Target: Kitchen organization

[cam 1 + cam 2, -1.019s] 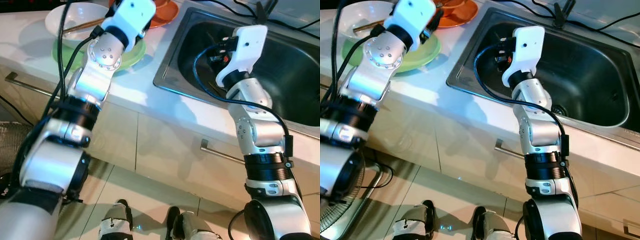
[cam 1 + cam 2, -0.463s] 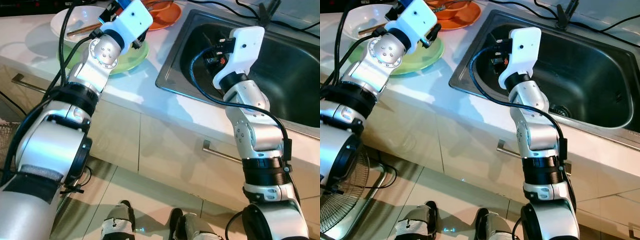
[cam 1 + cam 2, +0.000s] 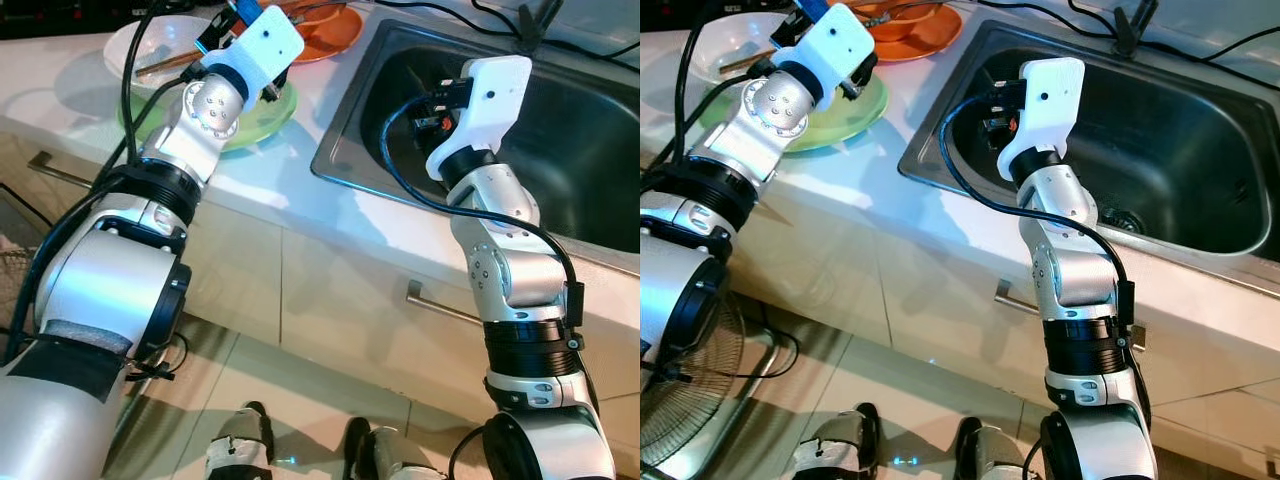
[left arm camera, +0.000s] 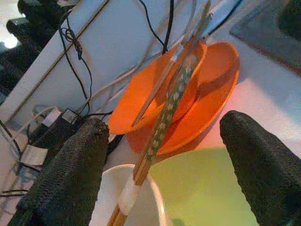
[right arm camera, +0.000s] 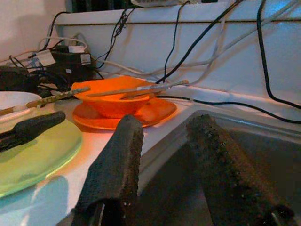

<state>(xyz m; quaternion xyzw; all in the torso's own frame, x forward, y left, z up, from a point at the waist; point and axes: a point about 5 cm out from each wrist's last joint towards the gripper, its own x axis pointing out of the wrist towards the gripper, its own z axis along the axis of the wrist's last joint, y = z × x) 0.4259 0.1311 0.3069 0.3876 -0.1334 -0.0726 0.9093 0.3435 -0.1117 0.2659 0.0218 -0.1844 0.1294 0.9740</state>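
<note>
A two-armed humanoid robot stands at a white kitchen counter (image 3: 290, 190) beside one stainless steel sink (image 3: 1200, 150). The left gripper (image 4: 169, 155) hangs above one green plate (image 3: 845, 115) near the counter's front edge, its two black fingers (image 4: 70, 174) spread wide apart with nothing between them. Just behind the green plate, toward the counter's back edge, sits one orange plate (image 4: 216, 94) carrying one orange bowl (image 4: 141, 103). One white bowl (image 3: 150, 40) rests at the green plate's far left side, its rim touching or overlapping it.

One pair of chopsticks (image 4: 169, 103) bridges the dishes, lying from the white bowl across the rim of the orange bowl; a second stick-like utensil (image 5: 150, 88) rests across the orange bowl in the right wrist view, though whether it is a separate piece cannot be told.

The right gripper (image 5: 162, 165) hovers over the sink's near left corner, its two fingers (image 5: 117, 160) parted and empty. Several black cables (image 5: 268, 52) trail along the white wall behind the counter. One cabinet handle (image 3: 440, 305) shows below the counter's front edge near the right arm, another (image 3: 60, 170) to the left.
</note>
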